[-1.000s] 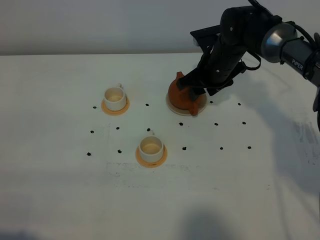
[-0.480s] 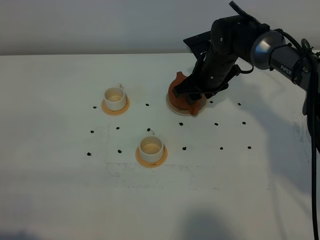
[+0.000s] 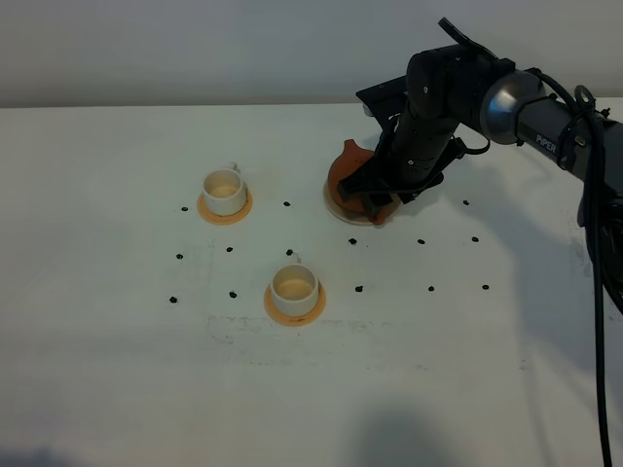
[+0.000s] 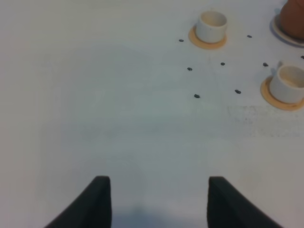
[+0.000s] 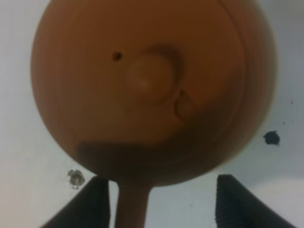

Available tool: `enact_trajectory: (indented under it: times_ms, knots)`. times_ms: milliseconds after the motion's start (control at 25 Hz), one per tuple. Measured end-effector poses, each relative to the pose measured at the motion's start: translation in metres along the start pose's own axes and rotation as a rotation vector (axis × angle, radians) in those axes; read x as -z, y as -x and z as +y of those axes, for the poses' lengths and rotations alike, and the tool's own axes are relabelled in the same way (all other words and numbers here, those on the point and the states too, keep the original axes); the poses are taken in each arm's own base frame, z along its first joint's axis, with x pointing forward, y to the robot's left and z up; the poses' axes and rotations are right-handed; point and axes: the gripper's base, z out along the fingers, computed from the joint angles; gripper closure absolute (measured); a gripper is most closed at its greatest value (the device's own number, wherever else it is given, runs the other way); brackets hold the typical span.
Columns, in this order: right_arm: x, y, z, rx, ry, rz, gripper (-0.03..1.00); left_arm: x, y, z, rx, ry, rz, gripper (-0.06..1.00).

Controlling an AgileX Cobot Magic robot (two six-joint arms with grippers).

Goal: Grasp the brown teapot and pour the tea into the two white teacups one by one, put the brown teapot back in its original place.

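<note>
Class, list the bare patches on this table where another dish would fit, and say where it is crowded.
Free: the whole front strip of the table, in front of the near teacup, and the left side beyond the far teacup. Crowded: around the brown teapot, under the right arm.

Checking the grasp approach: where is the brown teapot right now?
In the exterior high view, the brown teapot sits on its beige coaster right of centre, under the right tool and right of the farther teacup.
</note>
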Motion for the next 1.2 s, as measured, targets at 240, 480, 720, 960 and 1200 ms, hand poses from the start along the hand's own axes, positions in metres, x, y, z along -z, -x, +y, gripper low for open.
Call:
enact_trajectory:
  times_ms: [240, 480, 720, 960, 1200]
  knots:
    - [0.002, 0.001, 0.0, 0.01, 0.003, -0.002, 0.67, 0.0, 0.0, 0.0, 0.0, 0.0, 0.0, 0.47]
    - [0.004, 0.003, -0.001, 0.079, -0.007, -0.01, 0.88, 0.0, 0.0, 0.0, 0.0, 0.0, 0.0, 0.47]
    - [0.004, 0.004, 0.0, 0.093, 0.006, -0.02, 0.88, 0.0, 0.0, 0.0, 0.0, 0.0, 0.0, 0.47]
    - [0.005, 0.01, 0.003, 0.081, 0.046, -0.086, 0.88, 0.0, 0.0, 0.0, 0.0, 0.0, 0.0, 0.47]
    - [0.005, 0.013, -0.004, 0.057, 0.049, -0.129, 0.88, 0.0, 0.0, 0.0, 0.0, 0.0, 0.0, 0.47]
